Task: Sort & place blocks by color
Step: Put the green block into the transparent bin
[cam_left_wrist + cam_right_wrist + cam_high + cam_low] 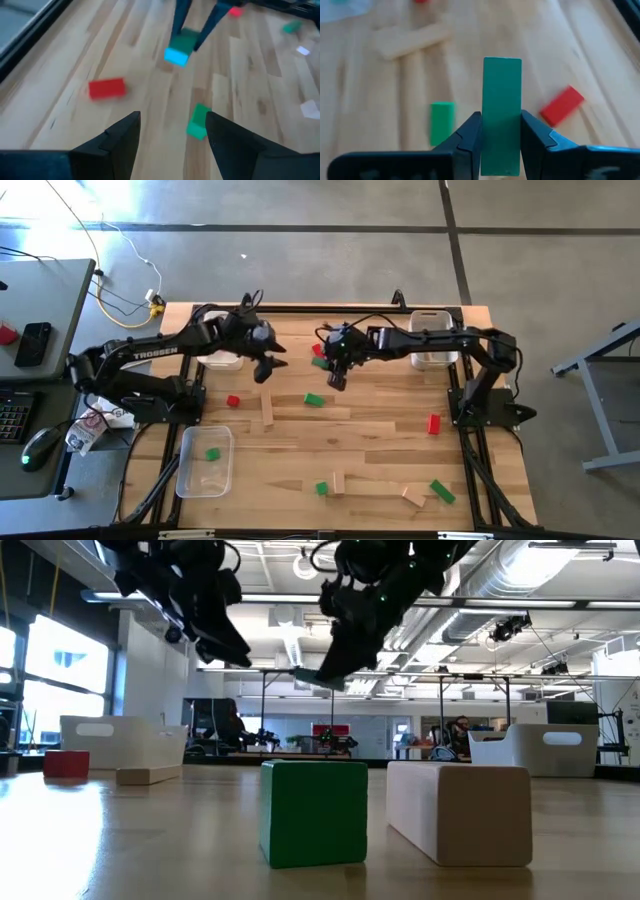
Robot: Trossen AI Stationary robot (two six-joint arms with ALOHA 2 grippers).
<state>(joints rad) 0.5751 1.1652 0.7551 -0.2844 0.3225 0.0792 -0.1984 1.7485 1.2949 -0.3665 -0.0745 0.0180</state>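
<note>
Green block is clamped between the right gripper fingers, long axis sticking out past the tips, held well above the table near its middle. Only the upper part of the block sits between the pads, so the grip is short.

Left gripper hangs nearby over the table, fingers apart, holding nothing. The two grippers are close together in the high view.

Other blocks lie scattered: a red one and a green one under the arms, a red one to the right, wood and green pieces along the near edge. One green block already lies in the clear tray at front left; white trays sit at the back.

Risks, as I judge them:
- Short grip plus a fast swing could let the block pivot or slip out in transit.
- If the goal is the clear tray, the right arm must cross the left arm's space; collision is possible unless the left arm clears.
- A release from high up could bounce the block off the tray rim.
</note>
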